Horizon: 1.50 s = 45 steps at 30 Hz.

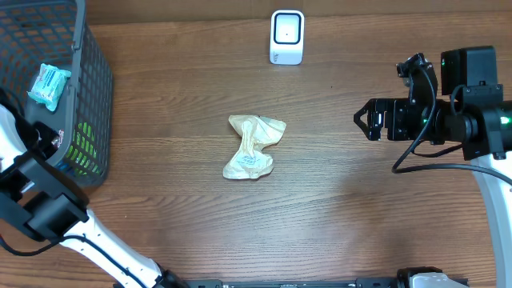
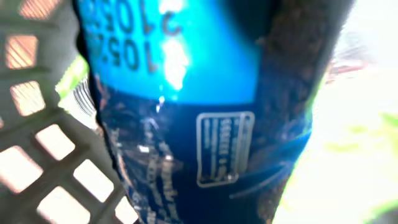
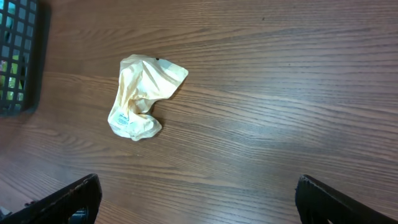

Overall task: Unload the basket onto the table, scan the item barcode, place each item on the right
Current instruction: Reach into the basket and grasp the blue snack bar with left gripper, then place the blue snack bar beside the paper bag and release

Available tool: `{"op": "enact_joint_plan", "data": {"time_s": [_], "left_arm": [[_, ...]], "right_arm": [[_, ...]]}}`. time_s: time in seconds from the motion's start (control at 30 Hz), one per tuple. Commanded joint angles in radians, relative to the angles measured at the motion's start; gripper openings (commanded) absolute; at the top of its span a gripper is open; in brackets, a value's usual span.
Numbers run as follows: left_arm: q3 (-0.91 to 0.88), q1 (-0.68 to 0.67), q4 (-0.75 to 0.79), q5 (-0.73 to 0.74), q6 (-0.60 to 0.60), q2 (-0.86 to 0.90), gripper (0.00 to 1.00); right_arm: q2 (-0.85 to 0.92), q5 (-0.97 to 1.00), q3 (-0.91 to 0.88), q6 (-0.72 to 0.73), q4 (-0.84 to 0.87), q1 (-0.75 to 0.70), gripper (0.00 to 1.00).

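A glossy blue packet (image 2: 186, 124) with white print fills the left wrist view, pressed right up to the camera. My left gripper is shut on it inside the basket (image 2: 56, 168); its fingers are hidden behind the packet. From overhead the left arm (image 1: 36, 192) shows, reaching into the dark mesh basket (image 1: 94, 96). The white barcode scanner (image 1: 287, 36) stands at the table's far edge. My right gripper (image 1: 370, 120) (image 3: 198, 199) hovers open and empty over the table at the right.
A crumpled beige packet (image 1: 254, 147) (image 3: 142, 96) lies mid-table. A teal packet (image 1: 50, 86) rests high in the basket, with green items (image 1: 80, 148) lower down. The basket's corner (image 3: 18, 56) shows at the left of the right wrist view.
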Motion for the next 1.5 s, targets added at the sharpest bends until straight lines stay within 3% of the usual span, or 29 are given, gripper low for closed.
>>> {"op": "enact_joint_plan", "data": {"time_s": [0.0, 0.27, 0.43, 0.57, 0.8, 1.2, 1.37, 1.4, 1.47], "left_arm": [[0.152, -0.047, -0.040, 0.037, -0.015, -0.112, 0.04], [0.336, -0.139, -0.117, 0.082, -0.008, -0.296, 0.04], [0.339, -0.296, -0.122, 0.136, 0.069, -0.452, 0.04], [0.338, -0.470, -0.159, 0.135, 0.089, -0.473, 0.04], [0.236, -0.719, -0.254, 0.096, 0.063, -0.381, 0.04], [-0.146, -0.924, -0.163, 0.167, -0.015, -0.080, 0.04], [-0.182, -0.976, -0.161, 0.201, -0.010, -0.003, 0.04], [-0.182, -0.982, -0.159, 0.199, -0.011, -0.003, 0.06], [-0.174, -0.986, -0.156, 0.193, -0.012, -0.011, 0.45]], "right_arm": [[-0.013, -0.009, 0.026, -0.004, -0.002, -0.004, 1.00], [-0.013, -0.009, 0.026, -0.004, -0.012, -0.004, 1.00], [-0.013, -0.009, 0.026, -0.004, -0.011, -0.004, 1.00], [-0.013, -0.009, 0.026, -0.004, -0.006, -0.004, 1.00], [-0.013, -0.009, 0.026, -0.004, -0.008, -0.004, 1.00], [-0.013, -0.008, 0.026, -0.004, -0.002, -0.004, 1.00], [-0.013, -0.008, 0.025, -0.004, 0.000, -0.004, 1.00], [-0.013, -0.008, 0.026, -0.004, 0.000, -0.004, 1.00], [-0.013, -0.008, 0.025, -0.004, 0.000, -0.004, 1.00]]}}
